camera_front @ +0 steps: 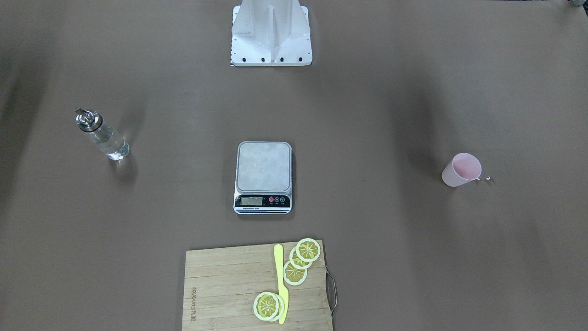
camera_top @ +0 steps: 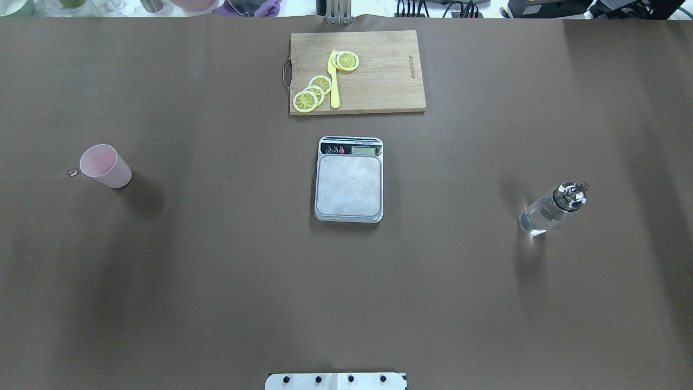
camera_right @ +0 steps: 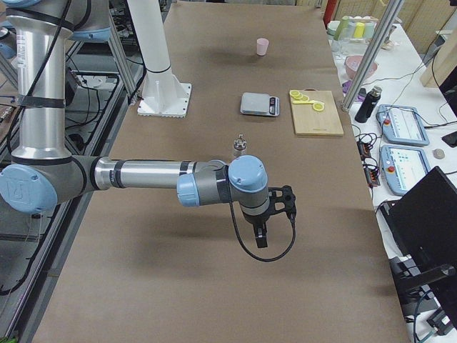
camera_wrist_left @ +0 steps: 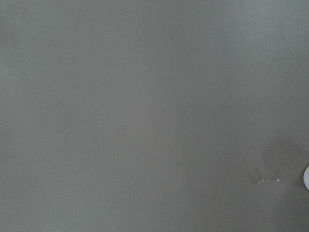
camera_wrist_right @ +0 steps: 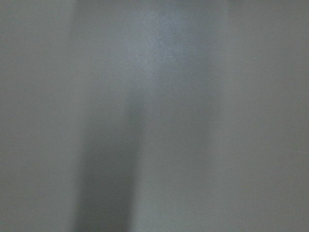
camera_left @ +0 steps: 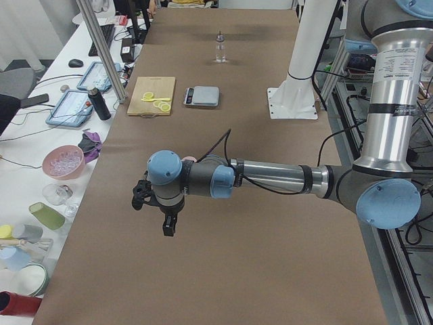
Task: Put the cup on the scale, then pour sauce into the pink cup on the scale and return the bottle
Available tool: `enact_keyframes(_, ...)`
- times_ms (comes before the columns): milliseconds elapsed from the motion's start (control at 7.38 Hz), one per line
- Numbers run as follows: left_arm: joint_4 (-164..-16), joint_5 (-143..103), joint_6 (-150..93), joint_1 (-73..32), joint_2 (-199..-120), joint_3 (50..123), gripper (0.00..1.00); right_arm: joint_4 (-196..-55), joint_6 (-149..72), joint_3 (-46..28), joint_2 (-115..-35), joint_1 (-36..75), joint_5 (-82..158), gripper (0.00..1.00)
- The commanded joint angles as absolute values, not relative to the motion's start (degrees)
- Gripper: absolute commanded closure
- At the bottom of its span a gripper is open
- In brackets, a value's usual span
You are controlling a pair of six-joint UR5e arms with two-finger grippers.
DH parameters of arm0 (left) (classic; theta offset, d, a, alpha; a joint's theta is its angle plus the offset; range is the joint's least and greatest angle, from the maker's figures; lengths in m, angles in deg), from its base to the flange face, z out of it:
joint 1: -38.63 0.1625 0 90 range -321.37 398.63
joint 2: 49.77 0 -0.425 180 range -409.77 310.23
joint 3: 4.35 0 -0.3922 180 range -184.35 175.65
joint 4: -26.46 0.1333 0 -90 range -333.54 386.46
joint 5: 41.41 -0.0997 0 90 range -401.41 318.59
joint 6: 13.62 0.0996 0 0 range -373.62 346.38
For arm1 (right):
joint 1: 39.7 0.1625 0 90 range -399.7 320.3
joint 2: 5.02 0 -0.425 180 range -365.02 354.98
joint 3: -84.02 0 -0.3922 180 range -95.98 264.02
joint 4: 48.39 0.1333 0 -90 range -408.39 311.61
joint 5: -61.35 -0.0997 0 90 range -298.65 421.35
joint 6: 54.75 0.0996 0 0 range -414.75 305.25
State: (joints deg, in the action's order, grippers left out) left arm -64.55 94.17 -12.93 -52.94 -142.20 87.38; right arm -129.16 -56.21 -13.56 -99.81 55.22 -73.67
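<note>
The pink cup [camera_top: 105, 166] [camera_front: 461, 169] stands upright on the robot's left side of the brown table, empty. At the table's middle lies the scale [camera_top: 349, 187] [camera_front: 264, 166] with nothing on its steel platform. The glass bottle [camera_top: 549, 209] [camera_front: 102, 135], holding clear sauce, stands on the robot's right side. My left gripper [camera_left: 168, 227] hangs above the table near the cup, seen only in the exterior left view. My right gripper [camera_right: 262, 239] hangs near the bottle [camera_right: 240, 147], seen only in the exterior right view. I cannot tell whether either is open or shut. The left wrist view shows bare table and the cup's edge, the right only bare table.
A wooden cutting board [camera_top: 379, 86] with lemon slices [camera_top: 311, 95] and a yellow knife [camera_top: 334, 78] lies beyond the scale. The robot's base plate [camera_front: 271, 46] sits at the near edge. A tiny white speck [camera_top: 71, 173] lies beside the cup.
</note>
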Motion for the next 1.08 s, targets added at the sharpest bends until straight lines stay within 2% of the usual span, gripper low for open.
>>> enact_keyframes(0,-64.6,93.4,-12.7,-52.9,-141.8,87.4,0.01,-129.2,-56.2,-13.6,-99.9,55.2,-73.7,0.0)
enact_keyframes(678,-63.6,93.7,-15.4,-52.4,-143.2,88.3,0.0,-129.1,-56.2,-13.7,-99.9,55.2,-73.8,0.0)
enact_keyframes(949,-59.3,93.7,-22.3,-48.3,-150.1,88.2,0.0,-129.1,-56.2,-13.9,-100.0,55.2,-73.8,0.0)
